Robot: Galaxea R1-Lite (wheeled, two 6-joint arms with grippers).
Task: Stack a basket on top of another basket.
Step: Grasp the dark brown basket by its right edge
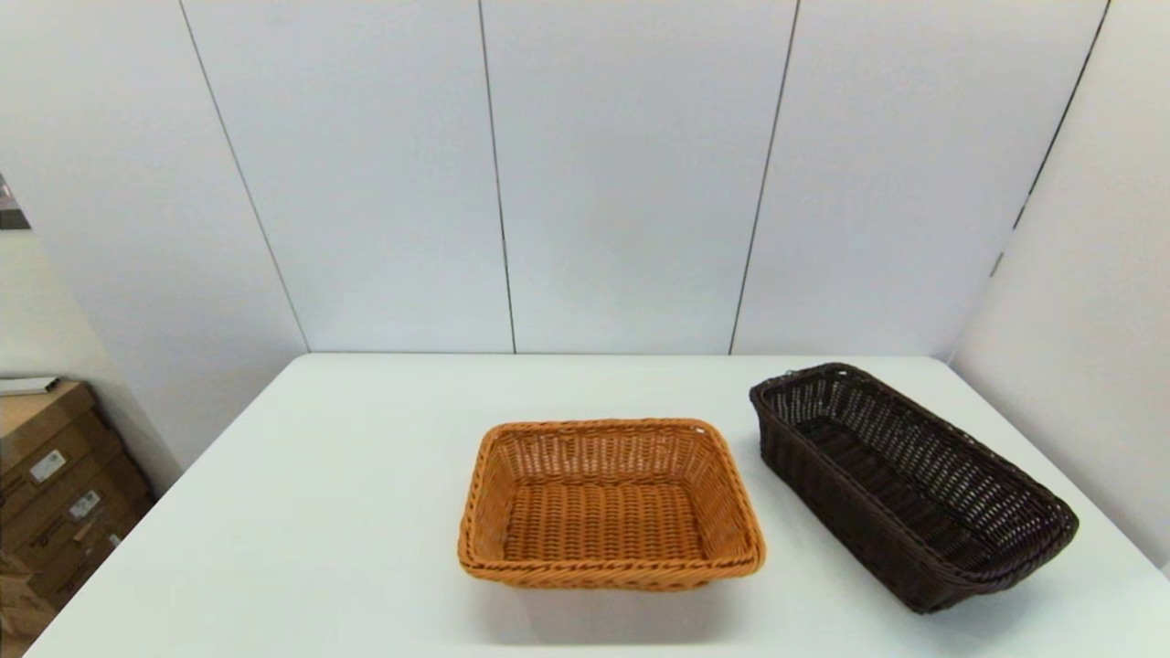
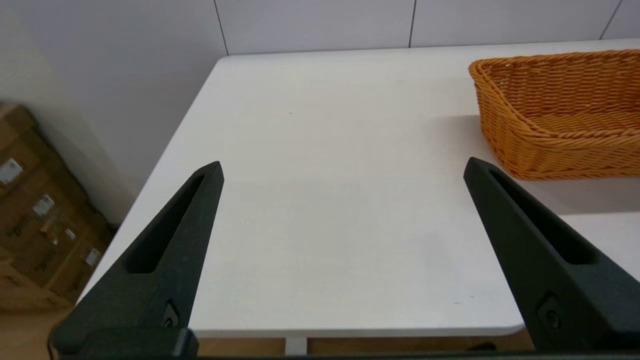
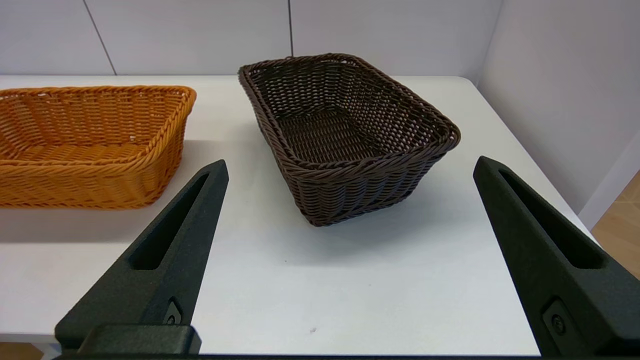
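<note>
- Nearest, the right gripper hangs short of the table's near edge, fingers spread wide and empty, facing the dark brown basket on the table's right side.
- Left gripper: likewise spread, empty, parked off the left corner.
- Risk: the angled dark basket could tilt from a one-rim pinch, or land askew on the orange basket at centre.
- Count: two baskets, two grippers.

White table bearing orange basket, dark basket, apart.
</note>
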